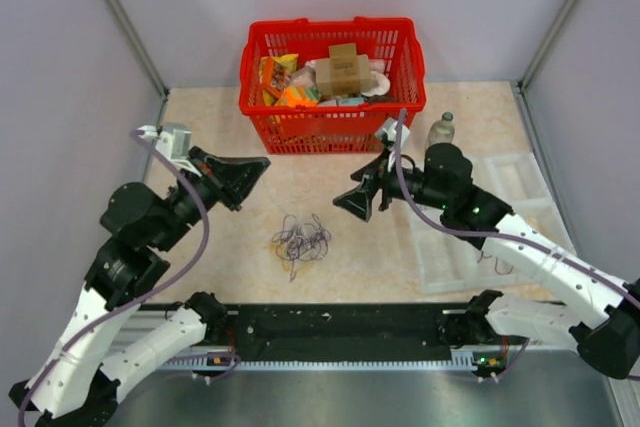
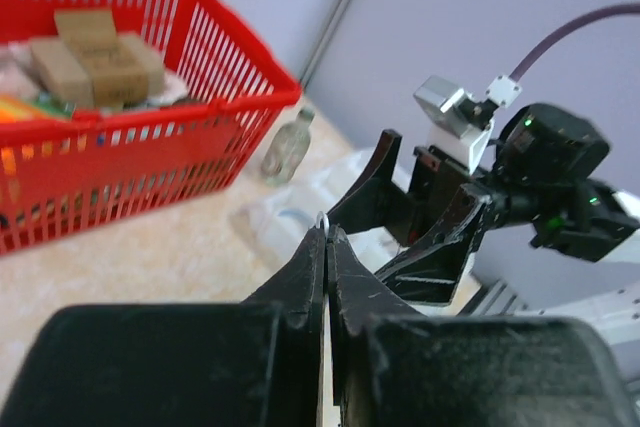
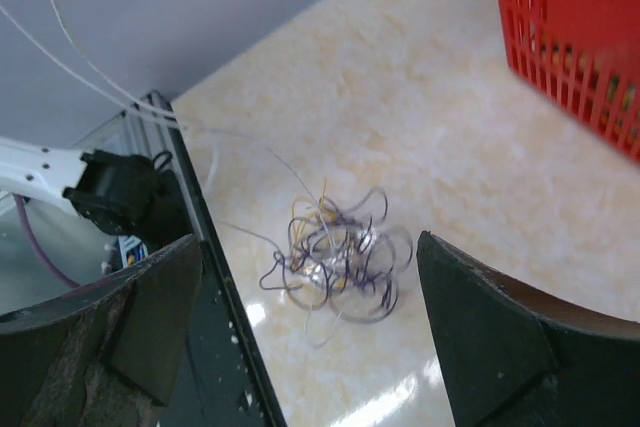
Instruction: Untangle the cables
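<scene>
The cables (image 1: 300, 240) lie in a loose tangle of dark purple, yellow and white strands on the marble tabletop, between the two arms. In the right wrist view the tangle (image 3: 340, 257) sits below and between my open fingers. My right gripper (image 1: 357, 203) is open and empty, hovering above and right of the tangle. My left gripper (image 1: 262, 166) is raised left of the tangle; its jaws are pressed together on a thin white cable whose small loop (image 2: 322, 218) shows at the tips. Taut white strands (image 3: 100, 82) run from the tangle up and away.
A red basket (image 1: 330, 25) full of packets and boxes stands at the back centre. A small clear bottle (image 1: 441, 130) stands to its right. A clear plastic tray (image 1: 505, 212) lies under the right arm. A black rail (image 1: 340, 332) runs along the near edge.
</scene>
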